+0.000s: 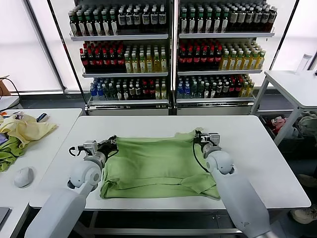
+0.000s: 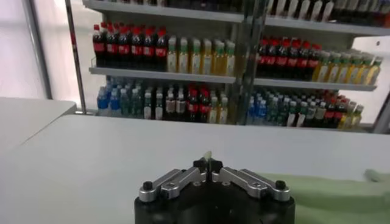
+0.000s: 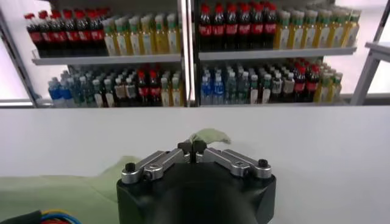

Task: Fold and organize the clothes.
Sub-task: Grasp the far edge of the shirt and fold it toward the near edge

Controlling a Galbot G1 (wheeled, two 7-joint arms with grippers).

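Note:
The light green polo shirt lies spread on the white table, with its near part folded into a doubled band along the front. No print or collar shows. My left gripper is shut on the shirt's far left corner; a sliver of green cloth sticks out between its fingertips. My right gripper is shut on the far right corner, and a green flap shows past its closed tips. Both grippers sit low over the table.
A pale yellow garment and a darker green cloth lie on the side table at left, with a white mouse. Shelves of bottles stand behind. Another white table is at the far right.

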